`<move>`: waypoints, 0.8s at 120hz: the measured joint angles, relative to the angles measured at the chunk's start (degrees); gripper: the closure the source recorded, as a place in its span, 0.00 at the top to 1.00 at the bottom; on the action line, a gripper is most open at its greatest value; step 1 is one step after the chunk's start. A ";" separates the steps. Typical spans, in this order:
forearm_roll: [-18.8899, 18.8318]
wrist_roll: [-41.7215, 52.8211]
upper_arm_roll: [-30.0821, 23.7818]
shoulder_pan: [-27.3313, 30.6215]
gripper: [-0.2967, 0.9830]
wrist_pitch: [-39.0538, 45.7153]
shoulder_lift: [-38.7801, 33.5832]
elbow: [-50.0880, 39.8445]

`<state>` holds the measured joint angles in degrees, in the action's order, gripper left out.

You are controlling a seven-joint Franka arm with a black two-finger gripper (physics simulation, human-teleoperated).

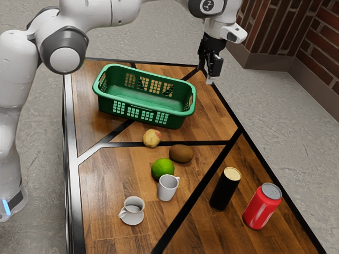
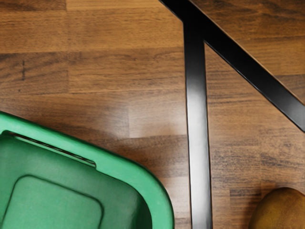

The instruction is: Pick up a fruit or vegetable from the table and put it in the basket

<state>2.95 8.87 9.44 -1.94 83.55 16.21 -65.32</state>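
Gripper, black, two-fingered (image 1: 210, 79), above the table's right part, to the right of the green plastic basket (image 1: 108, 106). Pincer: cannot tell whether apart or together. Candidates on the tabletop, outside basket: mottled yellow-red round fruit (image 1: 151, 138), brown oval kiwi (image 1: 181, 154), green round lime (image 1: 162, 168).

Risks: an off-centre pinch could roll the round fruit; reaching for the lime could knock the white mug (image 1: 167, 188) close by; a low carry could catch the basket rim.

Surface: brown wood planks (image 1: 106, 180), black inlaid strips (image 1: 189, 206). Room: grey floor (image 1: 296, 137), red-brown brick wall (image 1: 318, 32).
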 joint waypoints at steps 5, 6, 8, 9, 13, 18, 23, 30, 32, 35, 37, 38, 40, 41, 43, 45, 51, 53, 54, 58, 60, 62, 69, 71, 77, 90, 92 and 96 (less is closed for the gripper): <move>-0.03 0.12 0.02 0.00 0.77 -0.01 0.00 0.03; -0.03 0.15 0.01 0.00 0.77 -0.01 0.00 0.02; -0.03 0.19 0.00 0.00 0.77 -0.02 0.00 0.04; -0.03 0.22 -0.01 0.00 0.77 -0.02 0.00 0.03; -0.06 0.31 0.01 0.00 0.77 -0.03 0.00 0.04; -0.08 0.44 0.02 0.00 0.77 -0.03 0.00 0.04; -0.10 0.62 0.02 -0.01 0.77 -0.02 0.00 0.04; -0.10 0.86 0.03 0.00 0.77 -0.01 0.04 0.04; -0.02 0.92 0.04 0.00 0.77 -0.01 0.03 0.05; 0.12 1.00 -0.02 0.00 0.77 -0.02 -0.15 0.07; 0.20 1.02 -0.05 -0.03 0.77 -0.06 -0.68 0.01; 0.23 1.04 -0.06 -0.05 0.77 -0.08 -0.95 -0.03; 0.29 1.06 -0.04 -0.08 0.77 -0.15 -1.46 -0.09; 0.31 1.07 -0.03 -0.08 0.77 -0.21 -1.67 -0.12; 0.33 1.09 0.05 -0.10 0.77 -0.35 -2.12 -0.30; 0.31 1.11 0.13 -0.09 0.77 -0.51 -2.62 -0.62; 0.30 1.33 0.19 0.03 0.77 -0.95 -3.81 -2.15; 0.29 1.48 0.09 0.02 0.77 -1.05 -4.17 -3.09; 0.28 1.55 -0.01 0.02 0.77 -1.07 -4.43 -3.70; 0.24 1.86 -1.50 0.28 0.77 -0.81 -5.64 -6.15; 0.22 2.01 -2.77 0.39 0.77 -0.63 -6.06 -6.99; 0.18 2.15 -4.00 0.28 0.77 -0.46 -6.35 -7.61; -0.62 2.63 -9.07 -0.03 0.77 0.18 -6.56 -8.74; -0.93 2.76 -10.31 -0.35 0.77 0.36 -6.48 -8.89; -1.56 3.14 -12.73 -1.04 0.77 0.86 -6.30 -9.17; -2.04 4.31 -14.27 -0.78 0.77 2.11 -5.92 -9.60; -2.04 4.49 -14.36 -0.67 0.77 2.40 -6.56 -10.76; -2.05 4.90 -14.48 -0.53 0.77 3.48 -8.98 -15.13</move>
<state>0.90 13.78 -5.04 -2.47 87.03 7.23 -80.45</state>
